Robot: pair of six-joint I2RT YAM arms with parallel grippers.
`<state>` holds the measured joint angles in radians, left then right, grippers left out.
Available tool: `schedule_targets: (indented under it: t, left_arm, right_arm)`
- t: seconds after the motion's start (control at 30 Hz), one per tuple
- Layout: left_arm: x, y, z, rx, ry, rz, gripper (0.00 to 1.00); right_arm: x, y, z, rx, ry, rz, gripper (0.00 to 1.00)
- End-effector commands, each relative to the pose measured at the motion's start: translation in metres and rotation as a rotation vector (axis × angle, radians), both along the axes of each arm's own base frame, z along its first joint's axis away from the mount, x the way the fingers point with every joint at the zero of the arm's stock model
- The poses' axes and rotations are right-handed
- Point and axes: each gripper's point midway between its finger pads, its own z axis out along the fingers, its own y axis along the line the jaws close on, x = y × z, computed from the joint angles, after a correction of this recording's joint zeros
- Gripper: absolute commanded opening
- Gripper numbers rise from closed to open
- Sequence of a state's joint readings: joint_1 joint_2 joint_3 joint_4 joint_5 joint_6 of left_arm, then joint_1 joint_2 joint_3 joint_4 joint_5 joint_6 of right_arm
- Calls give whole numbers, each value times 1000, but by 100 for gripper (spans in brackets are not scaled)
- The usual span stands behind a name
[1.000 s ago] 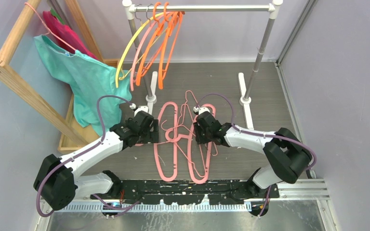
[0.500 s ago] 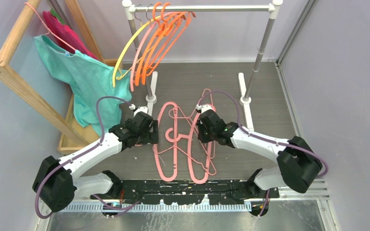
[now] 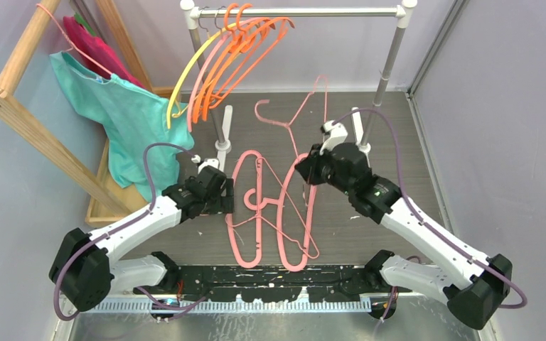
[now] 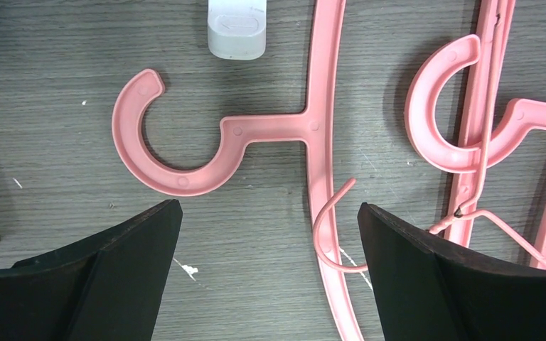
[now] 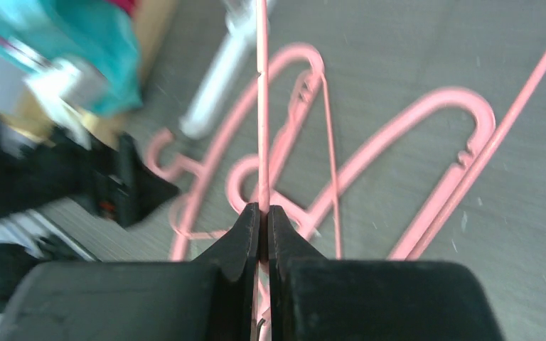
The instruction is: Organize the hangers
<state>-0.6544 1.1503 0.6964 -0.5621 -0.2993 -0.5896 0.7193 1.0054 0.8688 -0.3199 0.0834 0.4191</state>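
Right arm [image 3: 426, 227] risen, thin pink hanger [image 5: 261, 106] lifted off bench [image 3: 398, 142] | right fingers [image 5: 234, 249] clamped on its wire | left fingers [image 4: 114, 270] apart above flat pink hangers [image 4: 323, 71] | orange hangers [image 3: 238, 60] on rail [image 3: 341, 11]

Grey wood-grain table [image 3: 398, 142] in front of me, pink hangers [image 4: 316, 128], thick and thin, lying flat and overlapping at its middle, white rack feet [image 4: 236, 28] standing just behind them, wooden frame [image 3: 57, 145] resting on my left side.
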Motion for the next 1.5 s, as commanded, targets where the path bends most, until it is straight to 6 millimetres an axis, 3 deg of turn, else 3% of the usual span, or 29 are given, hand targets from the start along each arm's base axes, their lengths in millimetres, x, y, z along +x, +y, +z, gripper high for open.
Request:
schedule_targets:
  t: [0.0, 0.17, 0.33, 0.57, 0.7, 0.87, 1.13, 1.4, 1.47]
  left_arm:
    - [8, -4, -1, 3, -18, -5, 98]
    - [9, -4, -8, 6, -16, -8, 98]
    - [7, -2, -12, 11, -12, -10, 98]
    - [5, -3, -18, 8, -3, -17, 98]
    - [4, -2, -23, 18, 9, -16, 98]
    - [4, -4, -25, 18, 15, -24, 98]
    - [4, -1, -21, 19, 5, -18, 98]
    - [2, 2, -23, 32, 12, -16, 98]
    - [2, 2, -25, 35, 15, -16, 98]
  right_arm:
    - [19, 15, 114, 333, -187, 27, 1]
    - [32, 22, 174, 560, -275, 112, 1]
    - [41, 40, 216, 670, -340, 218, 1]
    - [50, 52, 252, 705, -425, 281, 1]
    - [54, 53, 263, 719, -463, 283, 1]
    - [81, 56, 259, 725, -439, 225, 1]
    - [124, 62, 232, 787, -341, 167, 1]
    - [139, 65, 208, 847, -249, 173, 2]
    - [138, 65, 202, 842, -234, 177, 15]
